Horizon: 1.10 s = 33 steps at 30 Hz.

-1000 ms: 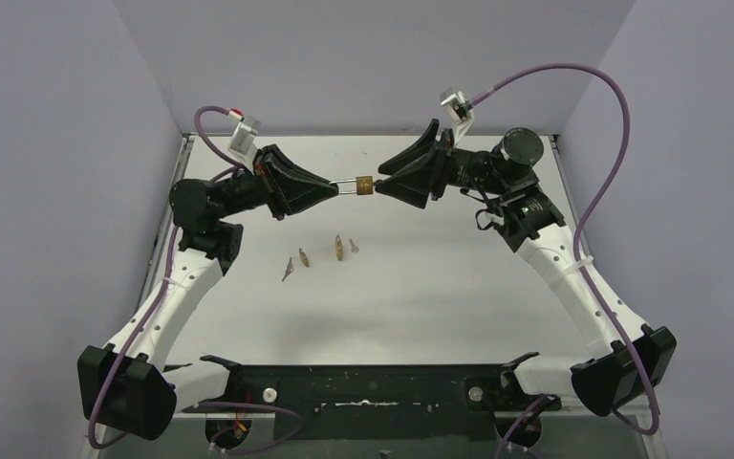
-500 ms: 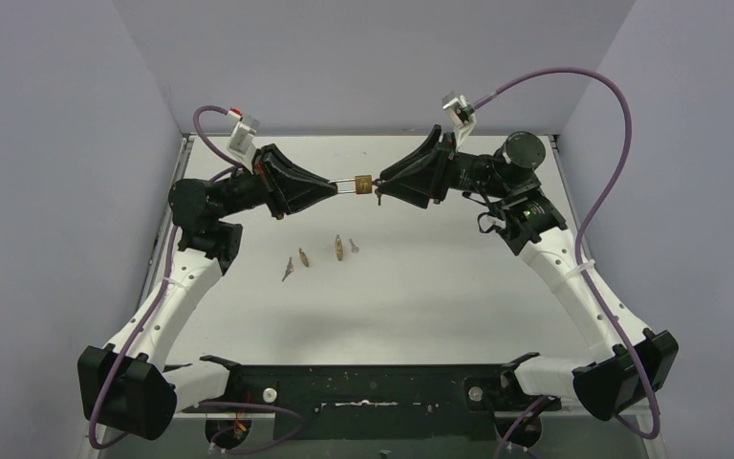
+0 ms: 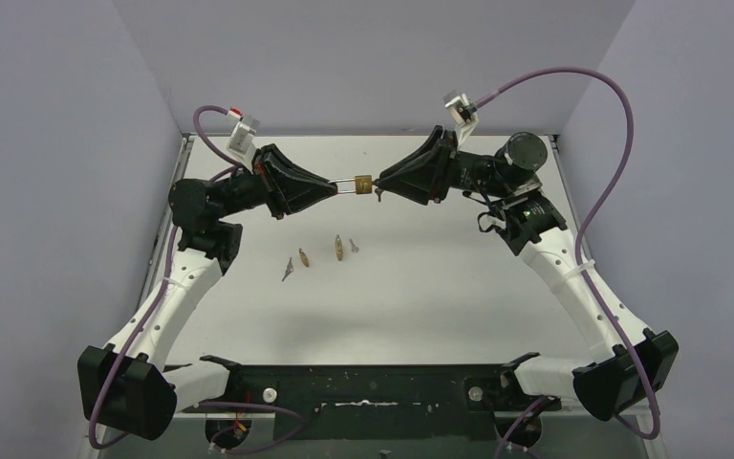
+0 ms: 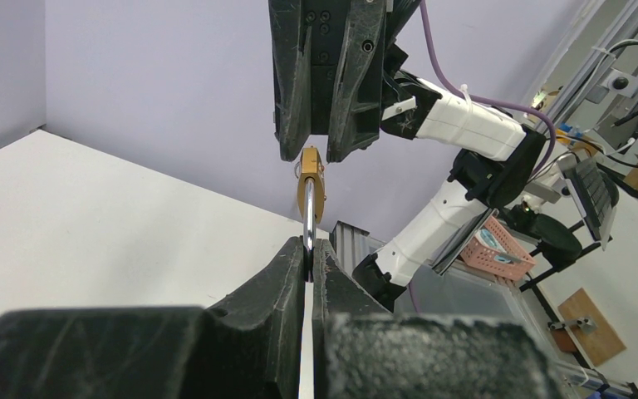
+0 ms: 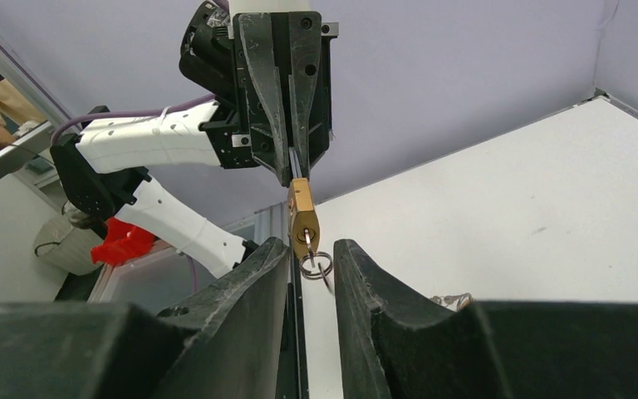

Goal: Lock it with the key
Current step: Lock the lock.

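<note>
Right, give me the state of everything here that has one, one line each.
padlock: in the air, held by its shackle.
left claw: shut on the shackle.
key: in the padlock, ring dangling.
right claw: open, fingers either side of the ring.
small pieces: loose on the table.

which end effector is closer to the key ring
Right. The right end effector straddles the key ring; the left end effector clamps the shackle at the opposite end.
</note>
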Tool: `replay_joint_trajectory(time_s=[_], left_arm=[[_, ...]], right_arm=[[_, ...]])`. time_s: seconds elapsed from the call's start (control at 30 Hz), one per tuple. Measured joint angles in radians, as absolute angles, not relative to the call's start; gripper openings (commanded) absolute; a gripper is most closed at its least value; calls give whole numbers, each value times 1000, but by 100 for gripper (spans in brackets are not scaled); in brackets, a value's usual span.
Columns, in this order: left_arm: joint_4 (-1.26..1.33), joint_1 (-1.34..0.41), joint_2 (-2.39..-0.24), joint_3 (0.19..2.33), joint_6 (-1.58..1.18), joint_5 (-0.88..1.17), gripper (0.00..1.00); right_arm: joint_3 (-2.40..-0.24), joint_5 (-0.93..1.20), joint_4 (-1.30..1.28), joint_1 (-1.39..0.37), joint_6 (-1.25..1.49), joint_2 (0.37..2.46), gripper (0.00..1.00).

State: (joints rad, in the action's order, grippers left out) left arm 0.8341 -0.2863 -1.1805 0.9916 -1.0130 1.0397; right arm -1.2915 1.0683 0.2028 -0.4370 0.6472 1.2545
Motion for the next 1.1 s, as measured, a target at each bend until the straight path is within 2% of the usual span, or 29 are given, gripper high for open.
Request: replay_joint_trajectory(time_s=[0.33, 0.93, 1.1], left_arm=[[834, -286, -1180, 992, -1013, 1040, 0], [834, -286, -1212, 1000, -1019, 1040, 0], [834, -286, -1213, 1001, -1019, 1040, 0]], right_arm=[[-1282, 1092, 303, -437, 724, 1260, 22], [-1261, 1109, 321, -439, 746, 1274, 22], [-1260, 1114, 321, -439, 743, 1274, 17]])
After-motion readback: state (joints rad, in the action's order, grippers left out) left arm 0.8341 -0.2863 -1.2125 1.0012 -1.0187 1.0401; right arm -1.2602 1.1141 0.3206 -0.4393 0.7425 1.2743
